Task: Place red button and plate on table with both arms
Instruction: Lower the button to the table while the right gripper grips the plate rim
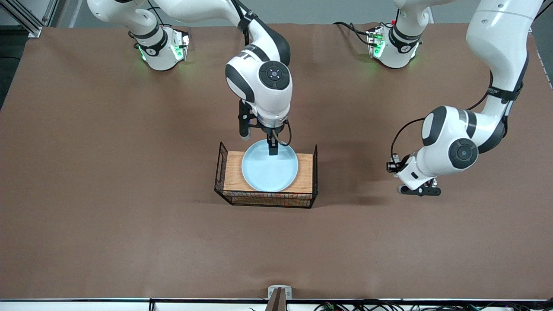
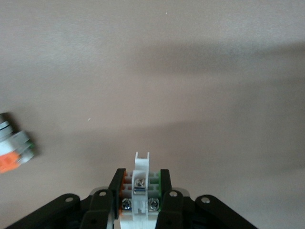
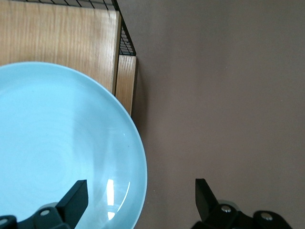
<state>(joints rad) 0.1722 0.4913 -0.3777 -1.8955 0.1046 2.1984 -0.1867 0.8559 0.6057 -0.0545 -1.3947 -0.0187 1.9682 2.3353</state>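
The pale blue plate [image 1: 270, 166] lies on the wood top of the wire rack [image 1: 304, 172]. My right gripper [image 1: 272, 150] is over the plate's edge nearest the robots. It is open, with one finger over the plate [image 3: 57, 143] and the other over the brown table [image 3: 228, 95]; the rim lies between them at my right gripper [image 3: 139, 195]. My left gripper [image 1: 418, 190] is low over the table [image 1: 108, 172] toward the left arm's end. It is shut on the white-grey button part [image 2: 141, 174], which shows a green mark on one side.
A similar part with an orange-red mark [image 2: 13, 149] lies on the matting beside my left gripper [image 2: 139, 185]. The black wire rack with its wood top [image 3: 57, 38] stands mid-table. Bare brown matting lies all around it.
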